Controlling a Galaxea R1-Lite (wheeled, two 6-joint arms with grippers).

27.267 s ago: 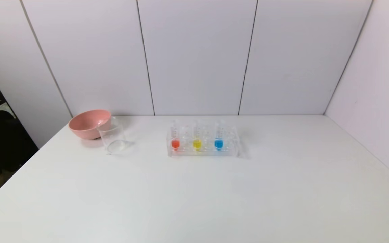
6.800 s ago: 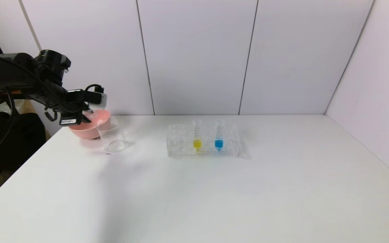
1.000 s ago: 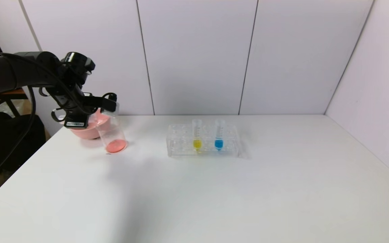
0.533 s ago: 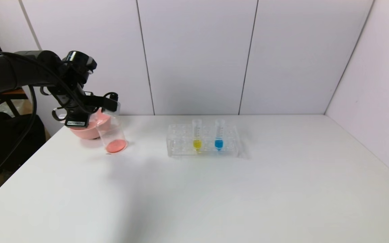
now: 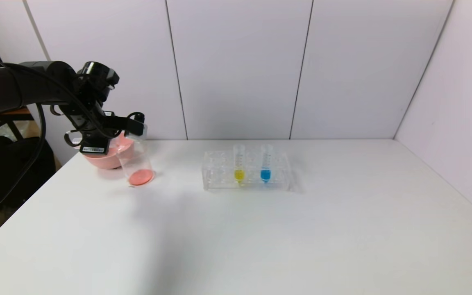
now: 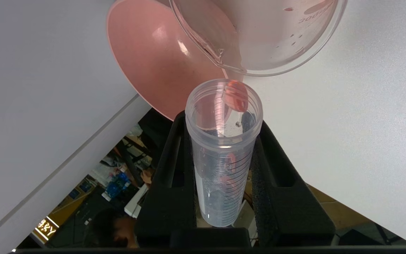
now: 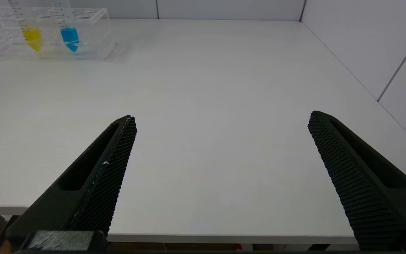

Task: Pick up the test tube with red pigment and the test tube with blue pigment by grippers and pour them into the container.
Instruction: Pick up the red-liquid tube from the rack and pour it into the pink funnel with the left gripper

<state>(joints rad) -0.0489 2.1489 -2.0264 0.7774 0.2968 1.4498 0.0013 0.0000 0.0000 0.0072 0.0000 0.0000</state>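
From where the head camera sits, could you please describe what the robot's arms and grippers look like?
The left arm is black beyond an orange shell, with loose black cables looping along it and a white label under the wrist. The left gripper has two matte black foam-lined fingers with slots. The right gripper has long tapered black fingers with cross-hatched inner pads and slots.

- The left arm reaches in from the left edge of the head view, its wrist bent so the left claw [image 5: 134,128] points mostly down, at a tilt, in the upper left.
- Its fingers [image 6: 174,169] are clamped on a clear tube.
- The right claw [image 7: 220,127] shows only in its own wrist view, fingers spread wide, low at the table edge.
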